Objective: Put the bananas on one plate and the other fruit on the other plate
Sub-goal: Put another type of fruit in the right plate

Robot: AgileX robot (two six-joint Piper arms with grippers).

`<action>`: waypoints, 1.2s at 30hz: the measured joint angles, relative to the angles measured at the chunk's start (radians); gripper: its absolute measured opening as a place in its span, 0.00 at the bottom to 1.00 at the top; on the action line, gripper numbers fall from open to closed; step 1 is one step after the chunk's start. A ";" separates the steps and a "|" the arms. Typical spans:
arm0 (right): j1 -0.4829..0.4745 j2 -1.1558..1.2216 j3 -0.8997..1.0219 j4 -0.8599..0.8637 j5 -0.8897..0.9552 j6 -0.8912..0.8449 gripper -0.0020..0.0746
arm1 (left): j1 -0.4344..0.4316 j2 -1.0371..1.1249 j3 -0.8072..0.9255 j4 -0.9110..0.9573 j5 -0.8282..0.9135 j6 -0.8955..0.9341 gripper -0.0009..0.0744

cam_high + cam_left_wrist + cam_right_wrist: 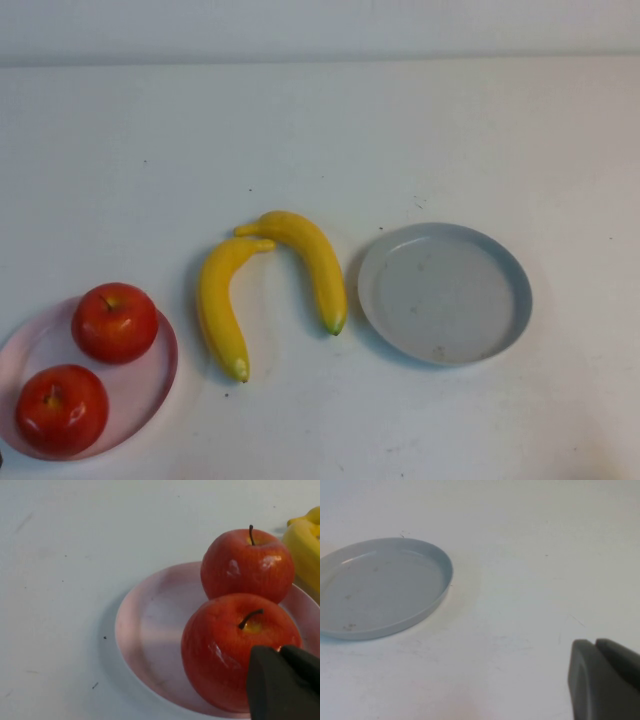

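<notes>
Two glossy yellow bananas with greenish-dark tips lie on the white worktop, stem ends touching, between the plates. The grey-blue plate, speckled, holds nothing and sits just right of them. On the pale pink plate at the near left rest two shiny red apples with short stems. The left gripper hangs just beside the nearer apple; the right gripper is over bare worktop near the grey-blue plate. Both grippers are shut and empty.
</notes>
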 joint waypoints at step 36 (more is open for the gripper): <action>0.000 0.000 0.000 0.378 -0.273 0.000 0.00 | 0.000 -0.002 0.000 0.000 0.000 -0.006 0.02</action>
